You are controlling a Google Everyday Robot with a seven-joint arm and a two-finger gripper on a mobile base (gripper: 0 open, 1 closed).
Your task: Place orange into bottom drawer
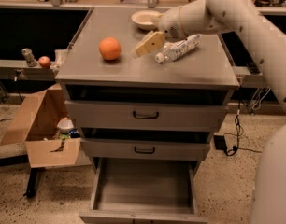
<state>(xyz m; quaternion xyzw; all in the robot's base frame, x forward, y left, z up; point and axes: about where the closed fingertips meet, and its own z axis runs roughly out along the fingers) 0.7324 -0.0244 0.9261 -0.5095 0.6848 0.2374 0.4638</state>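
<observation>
tool [137, 52] hovers near orange [110, 48]

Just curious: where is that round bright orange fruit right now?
In the camera view, the round orange sits left on the grey metal cabinet top, the cream gripper hovering just right of it.

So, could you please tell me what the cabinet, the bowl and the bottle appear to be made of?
The cabinet looks like grey sheet metal, matte, with thin folded edges. The bowl seems ceramic or plastic: cream, smooth, opaque. The bottle is probably clear plastic, see-through with a white cap. The gripper hovers above the cabinet top, between orange and bottle.
</observation>
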